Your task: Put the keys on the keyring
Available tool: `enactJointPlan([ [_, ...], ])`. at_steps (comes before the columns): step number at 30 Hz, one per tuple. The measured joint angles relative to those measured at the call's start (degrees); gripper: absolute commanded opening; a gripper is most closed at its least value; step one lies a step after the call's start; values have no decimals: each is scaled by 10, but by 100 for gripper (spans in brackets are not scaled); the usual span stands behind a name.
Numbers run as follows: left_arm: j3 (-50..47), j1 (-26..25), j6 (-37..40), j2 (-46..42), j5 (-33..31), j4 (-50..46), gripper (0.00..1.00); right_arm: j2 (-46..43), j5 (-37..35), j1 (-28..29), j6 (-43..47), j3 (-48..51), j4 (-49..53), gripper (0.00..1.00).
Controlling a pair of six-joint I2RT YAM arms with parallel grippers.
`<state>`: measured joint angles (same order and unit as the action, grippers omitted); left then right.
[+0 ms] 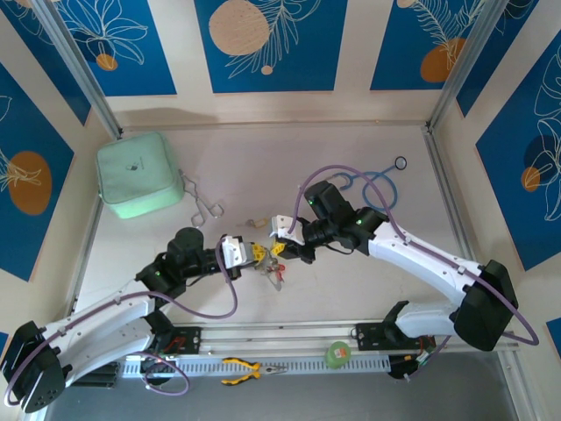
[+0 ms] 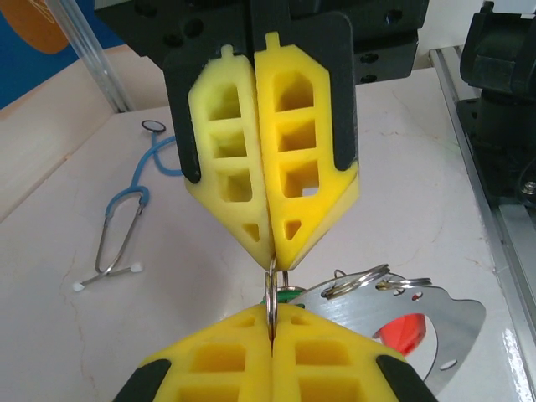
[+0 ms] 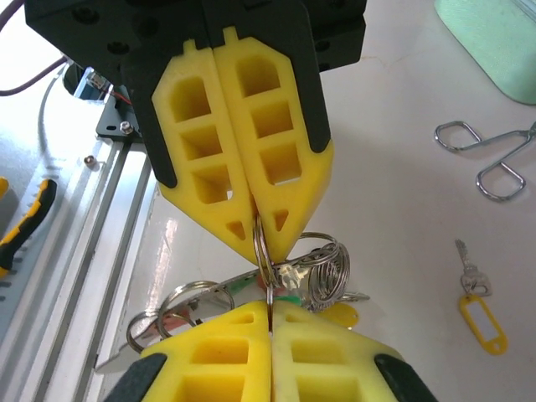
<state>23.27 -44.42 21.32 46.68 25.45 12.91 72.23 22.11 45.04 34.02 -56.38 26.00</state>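
Blue panels painted with pale leaves close in a whitish table (image 1: 351, 149), and over its middle the two arms meet nose to nose. The left gripper (image 1: 248, 254) and the right gripper (image 1: 285, 235) are both pinched tight. Going by the wrist cameras, I'd say each is clamped on the same thin loop, the keyring (image 2: 271, 295), which stands on edge between the two sets of yellow tips. Holding it from both sides looks like a way to keep it steady, or to work it open, so a key can be fed on. A bunch of keys (image 3: 322, 276) with smaller split rings and a red tag hangs just beside the grip, well above the table. A loose key (image 3: 479, 306) with a yellow tag lies apart on the surface, not yet on the ring. The forceps (image 1: 203, 205), the mint pouch (image 1: 131, 175) and the blue stethoscope (image 1: 377, 186) sit well away toward the far side, I'd guess to keep the working space free
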Motion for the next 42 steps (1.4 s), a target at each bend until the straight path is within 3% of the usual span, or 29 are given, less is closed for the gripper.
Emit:
enactJointPlan([
  [10, -11, 0, -7, -1, 5, 22, 0, 20, -9, -1, 2, 3, -2, 0],
  [15, -16, 0, -15, 4, 11, 33, 0, 32, -4, 0, -10, 12, -23, 23],
  [20, -17, 0, -20, 4, 18, 66, 0, -7, 19, -19, -28, 49, -61, 29],
  [34, -27, 0, -47, 28, 33, 118, 0, -30, 53, -19, -30, 52, -93, 23],
  [37, -27, 0, -52, 33, 37, 123, 0, -24, 53, -14, -27, 51, -92, 16],
  [40, -31, 1, -60, 38, 37, 123, 0, -16, 51, -11, -24, 51, -87, 2],
  [42, -33, 1, -64, 38, 37, 120, 1, -14, 50, -10, -22, 50, -83, 0],
])
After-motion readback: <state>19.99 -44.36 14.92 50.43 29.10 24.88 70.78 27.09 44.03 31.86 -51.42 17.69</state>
